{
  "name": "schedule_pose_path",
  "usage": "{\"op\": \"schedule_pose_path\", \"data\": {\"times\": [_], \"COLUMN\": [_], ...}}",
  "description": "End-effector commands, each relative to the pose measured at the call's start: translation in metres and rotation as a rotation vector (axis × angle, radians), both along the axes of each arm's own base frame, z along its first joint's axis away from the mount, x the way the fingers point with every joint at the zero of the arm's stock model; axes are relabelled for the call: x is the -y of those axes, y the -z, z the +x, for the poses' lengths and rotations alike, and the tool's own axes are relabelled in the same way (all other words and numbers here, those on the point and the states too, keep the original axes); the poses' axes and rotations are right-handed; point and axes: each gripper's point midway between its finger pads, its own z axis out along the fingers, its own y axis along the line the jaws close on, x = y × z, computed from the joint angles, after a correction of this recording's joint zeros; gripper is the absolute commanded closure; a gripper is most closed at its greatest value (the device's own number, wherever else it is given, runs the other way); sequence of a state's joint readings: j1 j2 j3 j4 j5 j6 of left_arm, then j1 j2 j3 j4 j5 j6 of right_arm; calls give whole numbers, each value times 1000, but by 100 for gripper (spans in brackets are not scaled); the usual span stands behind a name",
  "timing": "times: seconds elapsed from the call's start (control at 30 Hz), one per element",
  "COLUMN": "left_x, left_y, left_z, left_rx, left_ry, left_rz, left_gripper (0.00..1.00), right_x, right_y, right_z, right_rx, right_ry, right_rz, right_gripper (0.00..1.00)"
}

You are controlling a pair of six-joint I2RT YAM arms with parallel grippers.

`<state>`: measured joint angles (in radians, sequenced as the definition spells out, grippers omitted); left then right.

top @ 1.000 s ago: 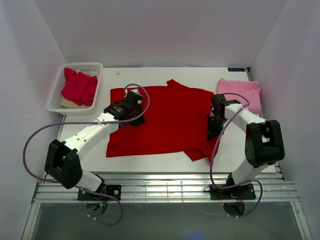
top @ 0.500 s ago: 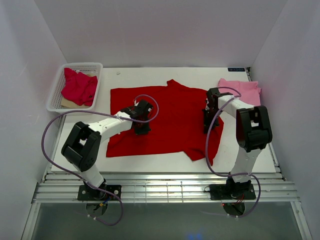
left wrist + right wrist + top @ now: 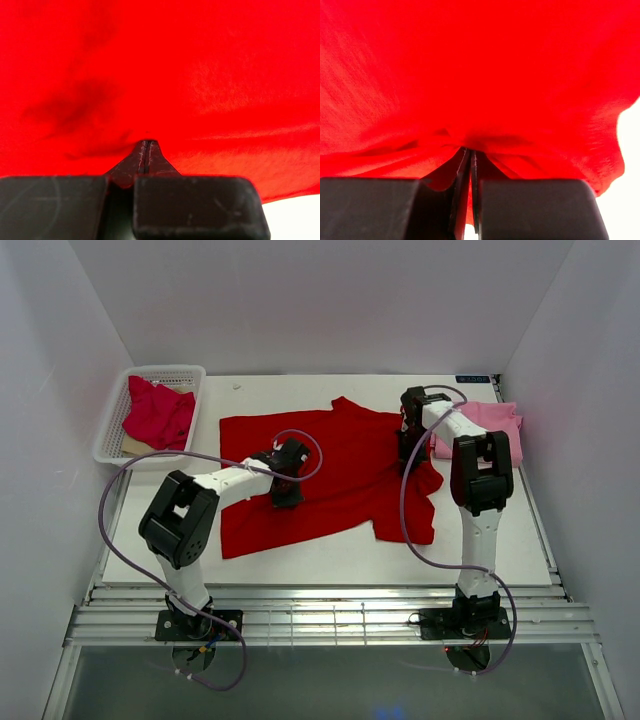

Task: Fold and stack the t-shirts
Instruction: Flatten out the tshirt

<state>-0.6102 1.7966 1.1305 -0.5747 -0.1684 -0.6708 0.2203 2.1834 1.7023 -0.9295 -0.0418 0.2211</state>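
The bright red t-shirt [image 3: 340, 465] lies spread across the middle of the table, its right side bunched and lifted. My left gripper [image 3: 286, 495] sits on its left half, shut, with the cloth [image 3: 200, 75] puckered at the jaw tips [image 3: 144, 145]. My right gripper [image 3: 407, 458] is at the shirt's right edge, shut on a fold of red cloth [image 3: 495, 65] that runs between the jaws [image 3: 471, 151]. The light pink t-shirt [image 3: 490, 425] lies folded at the back right. The crimson t-shirt [image 3: 158, 412] is crumpled in the basket.
A white mesh basket [image 3: 110, 435] stands at the back left against the wall. White walls close in the table on three sides. Purple cables loop from both arms over the table. A metal rail runs along the near edge.
My right gripper has moved toward the back, pulling the red shirt's right side up with it. My left gripper has moved a little right and nearer, still on the shirt's left half; both elbows have swung in.
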Motion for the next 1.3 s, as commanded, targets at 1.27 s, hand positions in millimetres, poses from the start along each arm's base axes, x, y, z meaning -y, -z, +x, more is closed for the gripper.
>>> {"op": "schedule_pose_path", "data": {"times": [1.27], "left_x": [-51], "left_y": [10], "left_z": [-36], "left_rx": [-14], "left_ry": [-9], "left_rz": [55], "left_gripper": [100], "right_x": [-5], "right_y": [23], "right_z": [-134], "right_rx": [-90], "right_ry": [-76], "right_rz": [71], "right_gripper": [92]}}
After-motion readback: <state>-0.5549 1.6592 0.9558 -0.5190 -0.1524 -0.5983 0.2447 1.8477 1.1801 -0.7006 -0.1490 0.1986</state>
